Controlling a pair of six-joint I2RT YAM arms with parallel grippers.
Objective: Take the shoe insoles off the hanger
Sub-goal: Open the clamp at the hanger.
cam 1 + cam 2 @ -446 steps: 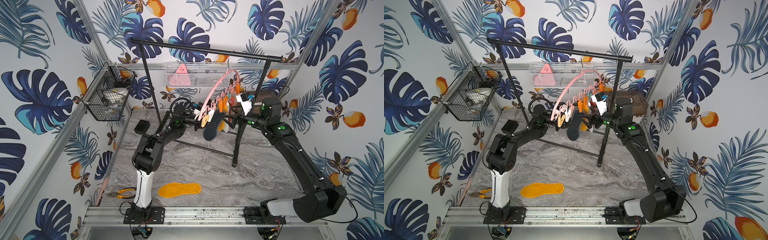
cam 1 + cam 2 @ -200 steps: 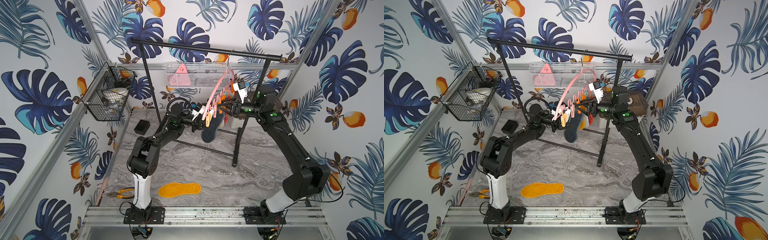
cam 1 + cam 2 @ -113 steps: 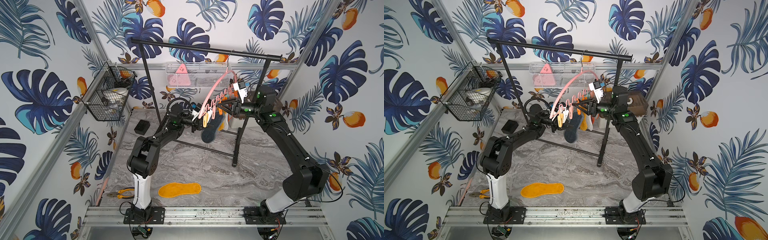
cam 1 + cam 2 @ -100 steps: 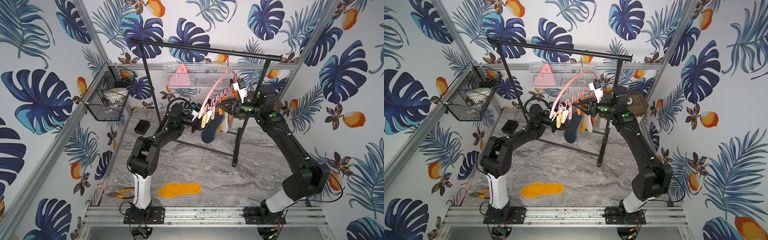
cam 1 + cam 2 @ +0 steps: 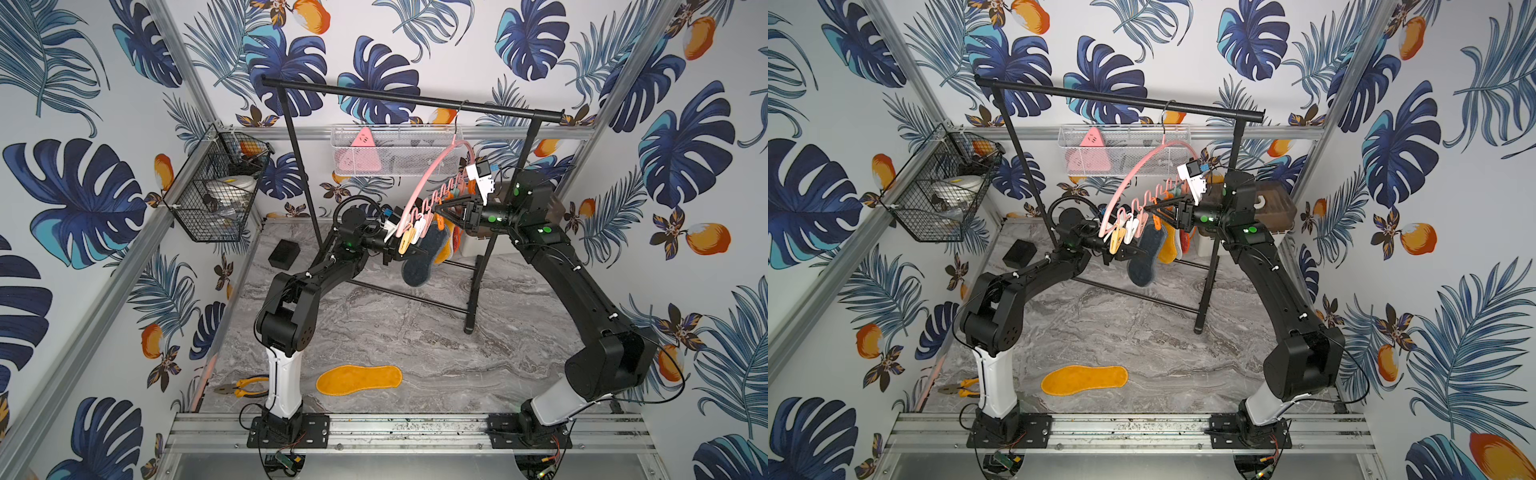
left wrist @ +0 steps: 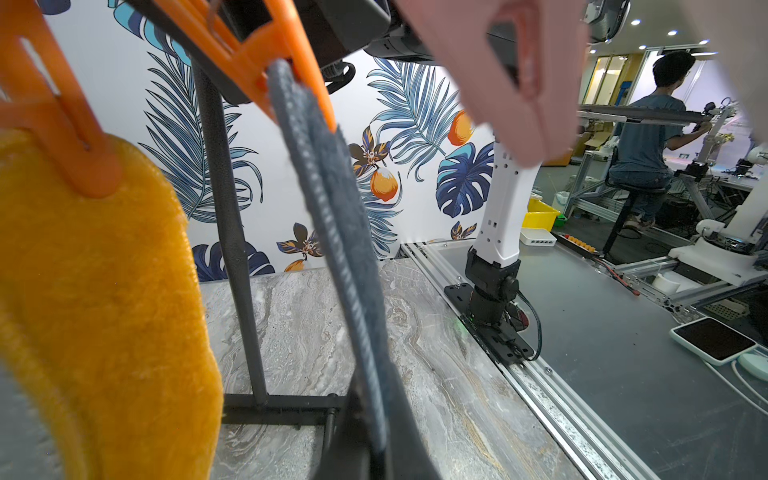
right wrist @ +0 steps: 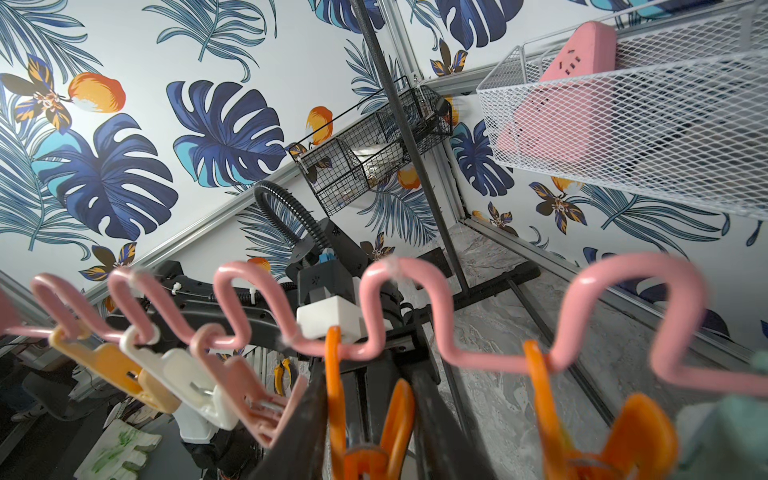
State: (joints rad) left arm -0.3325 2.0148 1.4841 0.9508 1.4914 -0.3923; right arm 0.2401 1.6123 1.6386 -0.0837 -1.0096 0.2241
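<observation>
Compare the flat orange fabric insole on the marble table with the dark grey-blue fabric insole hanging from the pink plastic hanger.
Colour: the flat orange fabric insole is bright, the dark grey-blue fabric insole muted. Pose: the orange insole lies flat on the table; the dark insole hangs down. State: the orange insole is loose; the dark insole is held by an orange plastic clip on the pink hanger. Both are foot-shaped pads.

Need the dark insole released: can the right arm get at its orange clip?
Probably yes: the right pincer straddles the orange clip holding the dark insole, with nothing between them.
</observation>
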